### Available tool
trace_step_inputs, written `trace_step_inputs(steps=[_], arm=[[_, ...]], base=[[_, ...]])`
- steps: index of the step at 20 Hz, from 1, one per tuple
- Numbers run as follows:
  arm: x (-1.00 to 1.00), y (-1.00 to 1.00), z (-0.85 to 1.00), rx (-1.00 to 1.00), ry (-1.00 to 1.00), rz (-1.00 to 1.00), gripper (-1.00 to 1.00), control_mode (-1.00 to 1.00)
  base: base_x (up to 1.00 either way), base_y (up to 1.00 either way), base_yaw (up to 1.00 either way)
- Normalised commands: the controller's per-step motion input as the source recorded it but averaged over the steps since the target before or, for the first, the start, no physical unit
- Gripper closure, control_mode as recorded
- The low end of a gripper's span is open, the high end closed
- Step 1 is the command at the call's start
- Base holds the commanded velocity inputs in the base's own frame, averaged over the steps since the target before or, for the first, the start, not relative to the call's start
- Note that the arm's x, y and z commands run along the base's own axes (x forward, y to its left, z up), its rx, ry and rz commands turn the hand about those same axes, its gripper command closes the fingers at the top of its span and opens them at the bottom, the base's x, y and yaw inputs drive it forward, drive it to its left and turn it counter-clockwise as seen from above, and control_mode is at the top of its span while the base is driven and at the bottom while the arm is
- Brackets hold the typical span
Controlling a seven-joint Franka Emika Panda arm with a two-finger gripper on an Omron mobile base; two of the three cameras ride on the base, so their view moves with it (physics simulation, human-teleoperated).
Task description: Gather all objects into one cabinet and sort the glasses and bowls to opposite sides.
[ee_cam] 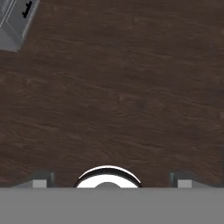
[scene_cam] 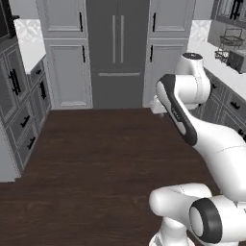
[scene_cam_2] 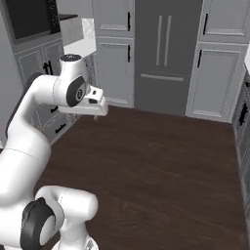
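The gripper is hanging over the dark wood floor, its two finger tips standing wide apart at the bottom of the hand view with a round white and black shape showing between them. In the upper left corner of that view, the corner of a grey lower cupboard with a short black handle is showing.

In the left base view the white arm is rising from the lower right and folding over at centre right. In the right base view the arm is bending in from the lower left, and the hand is sitting at centre left of the frame, above the floor.

Straight ahead, at the top centre of both base views, a tall dark grey fridge is standing between pale panelled cupboards, all with doors closed. Along the right edge of the left base view a pale counter is running away from the camera, and a wire rack is sitting on it in the upper right corner; what it is holding cannot be made out. Cups and bowl cannot be picked out in any of the views.
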Motion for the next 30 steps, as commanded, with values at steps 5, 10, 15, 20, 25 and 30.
trace_step_inputs(steps=[5,10,15,20,25,30], arm=[[0.00,0.00,0.00,0.00,0.00,0.00,-1.00,1.00],[0.00,0.00,0.00,0.00,0.00,0.00,-1.00,1.00],[0.00,0.00,0.00,0.00,0.00,0.00,-1.00,1.00],[0.00,0.00,0.00,0.00,0.00,0.00,-1.00,1.00],[0.00,0.00,0.00,0.00,0.00,0.00,-1.00,1.00],[0.00,0.00,0.00,0.00,0.00,0.00,-1.00,1.00]], base=[[1.00,-0.14,0.25],[1.00,-0.43,0.01],[1.00,-0.54,0.02],[1.00,-0.32,0.07],[1.00,-0.35,0.42],[1.00,-0.51,0.64]])
